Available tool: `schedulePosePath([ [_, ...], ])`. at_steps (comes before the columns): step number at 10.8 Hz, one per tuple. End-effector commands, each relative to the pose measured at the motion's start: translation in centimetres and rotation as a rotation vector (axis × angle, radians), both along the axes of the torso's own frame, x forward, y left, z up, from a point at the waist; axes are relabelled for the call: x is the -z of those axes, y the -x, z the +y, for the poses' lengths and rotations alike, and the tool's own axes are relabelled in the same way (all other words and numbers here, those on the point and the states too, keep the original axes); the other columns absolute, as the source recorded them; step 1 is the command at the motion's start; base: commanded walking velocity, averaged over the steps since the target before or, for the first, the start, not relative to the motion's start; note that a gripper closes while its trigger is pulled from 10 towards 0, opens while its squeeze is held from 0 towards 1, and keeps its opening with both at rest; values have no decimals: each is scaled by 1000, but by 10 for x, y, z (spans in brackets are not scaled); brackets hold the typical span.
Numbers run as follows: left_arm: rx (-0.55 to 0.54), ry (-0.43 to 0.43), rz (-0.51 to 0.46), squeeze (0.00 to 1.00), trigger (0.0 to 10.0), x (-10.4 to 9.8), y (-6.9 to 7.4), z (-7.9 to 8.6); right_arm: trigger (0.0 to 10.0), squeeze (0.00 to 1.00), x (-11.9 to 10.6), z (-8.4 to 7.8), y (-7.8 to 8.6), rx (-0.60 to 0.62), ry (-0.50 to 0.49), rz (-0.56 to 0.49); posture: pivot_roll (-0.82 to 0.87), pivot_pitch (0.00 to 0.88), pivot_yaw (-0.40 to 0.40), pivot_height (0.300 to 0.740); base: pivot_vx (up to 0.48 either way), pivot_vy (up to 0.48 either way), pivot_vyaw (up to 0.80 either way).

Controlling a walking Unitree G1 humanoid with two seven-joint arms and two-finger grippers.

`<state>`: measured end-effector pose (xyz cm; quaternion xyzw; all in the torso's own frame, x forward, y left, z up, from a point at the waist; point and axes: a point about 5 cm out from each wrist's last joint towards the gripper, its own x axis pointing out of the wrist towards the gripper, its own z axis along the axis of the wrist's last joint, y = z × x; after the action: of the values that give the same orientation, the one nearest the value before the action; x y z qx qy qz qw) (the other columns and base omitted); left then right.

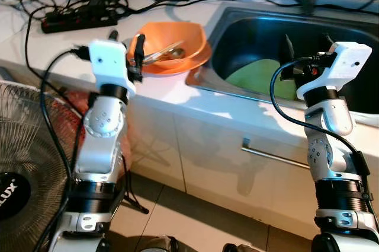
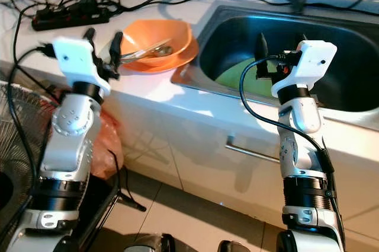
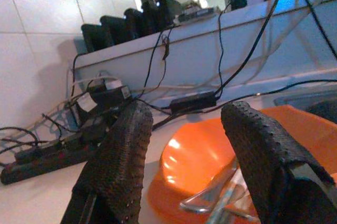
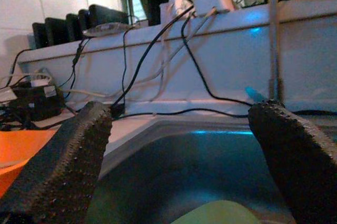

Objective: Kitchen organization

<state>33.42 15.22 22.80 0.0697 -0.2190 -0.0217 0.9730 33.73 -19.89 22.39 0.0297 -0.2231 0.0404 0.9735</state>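
One orange bowl sits on the white surface beside the sink, utensils inside. Left claw hovers spread before it; right claw spread over one green plate.

White letters "LUX" stand on the fan's black hub; nothing else is readable.
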Motion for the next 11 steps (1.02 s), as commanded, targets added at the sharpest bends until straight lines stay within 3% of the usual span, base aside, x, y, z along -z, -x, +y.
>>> schedulePosePath([
  [1, 6, 3, -3, 0, 10000, -1, 2, -2, 10000, 0, 5, 2, -1, -5, 2, 26, 70, 121, 78, 740, 0, 0, 0],
  [3, 23, 13, -11, 0, 10000, 0, 4, -7, 10000, 0, 2, 5, 1, -7, 17, -10, 74, 122, 82, 740, 0, 0, 0],
  [4, 45, -17, -45, 0, 10000, 0, 9, -13, 10000, 0, -1, 9, 5, -25, 24, -48, 73, 122, 82, 740, 0, 0, 0],
  [7, 115, 21, -62, 0, 10000, 8, 31, -27, 10000, 0, -2, 11, 10, -43, 6, -84, 84, 127, 79, 740, 0, 0, 0],
  [11, 65, 7, 2, 0, 10000, 31, 41, -13, 10000, 0, 4, 12, 10, -67, 4, -73, 94, 125, 76, 740, 0, 0, 0],
])
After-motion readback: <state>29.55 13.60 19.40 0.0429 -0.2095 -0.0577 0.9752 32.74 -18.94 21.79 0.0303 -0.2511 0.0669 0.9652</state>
